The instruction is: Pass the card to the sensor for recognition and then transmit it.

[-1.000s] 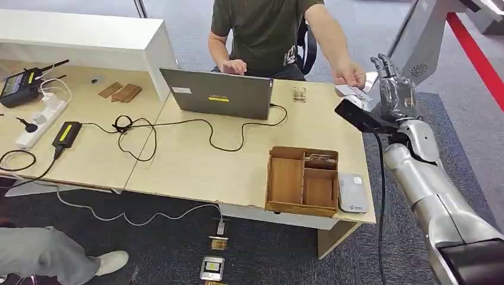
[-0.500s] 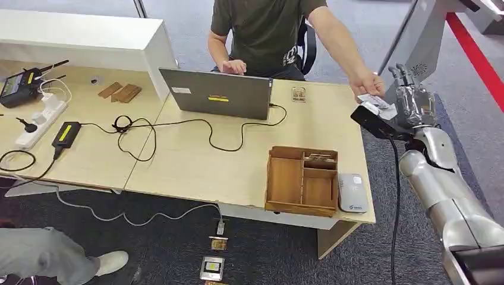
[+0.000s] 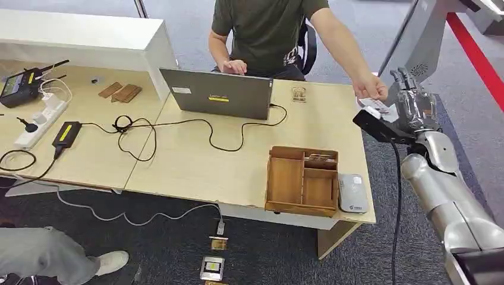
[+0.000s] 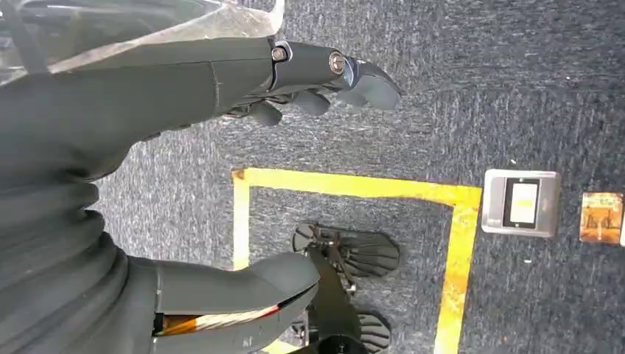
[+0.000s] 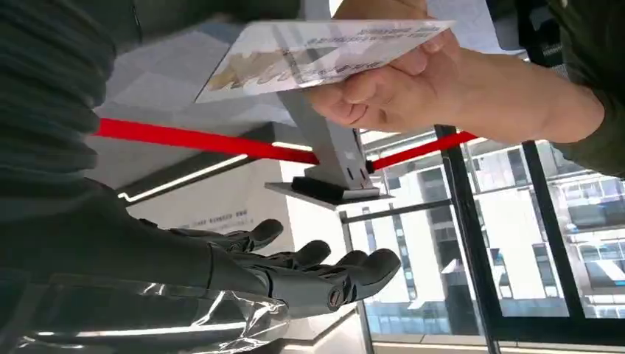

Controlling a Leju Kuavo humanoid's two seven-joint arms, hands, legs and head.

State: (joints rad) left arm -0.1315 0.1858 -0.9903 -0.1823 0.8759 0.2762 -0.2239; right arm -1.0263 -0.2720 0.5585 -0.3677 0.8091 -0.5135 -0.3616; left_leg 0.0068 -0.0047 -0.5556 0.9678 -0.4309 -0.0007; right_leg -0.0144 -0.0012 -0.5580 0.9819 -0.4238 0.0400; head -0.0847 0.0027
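While raised, right robot hand (image 3: pixel 414 107) (fingers apart)

- We count one grey open laptop (image 3: pixel 217 93).
- We see one brown wooden compartment tray (image 3: pixel 302 181).
- One white printed card (image 5: pixel 317 53).
- One white power strip (image 3: pixel 40 120).
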